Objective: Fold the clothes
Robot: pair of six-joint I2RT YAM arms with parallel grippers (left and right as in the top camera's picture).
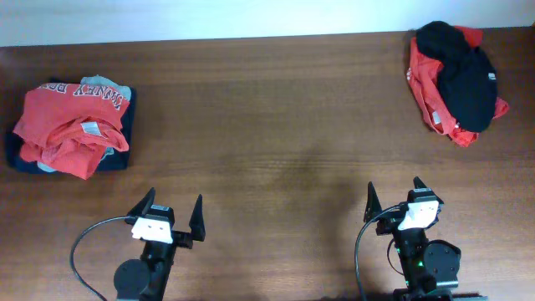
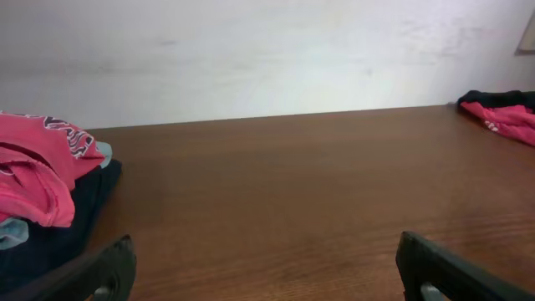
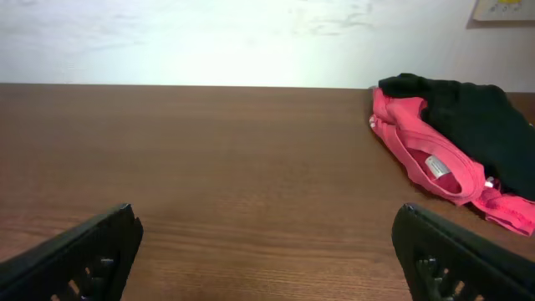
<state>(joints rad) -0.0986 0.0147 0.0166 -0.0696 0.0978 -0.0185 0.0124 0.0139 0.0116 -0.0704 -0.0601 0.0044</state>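
Left pile (image 1: 71, 125): red over grey and navy, far-left tabletop (image 1: 267, 150). Left jaws spread wide, empty. Right jaws likewise apart, empty. Black T-shirt (image 1: 460, 75) crumpled atop red tee (image 1: 425, 84), far-right corner, ahead-right of right jaws; long axis roughly front-to-back. Right arm nearer, likely reaches.

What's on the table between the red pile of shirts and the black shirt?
Nothing. The overhead view shows only bare brown table between the red pile on the left and the black shirt on the right.
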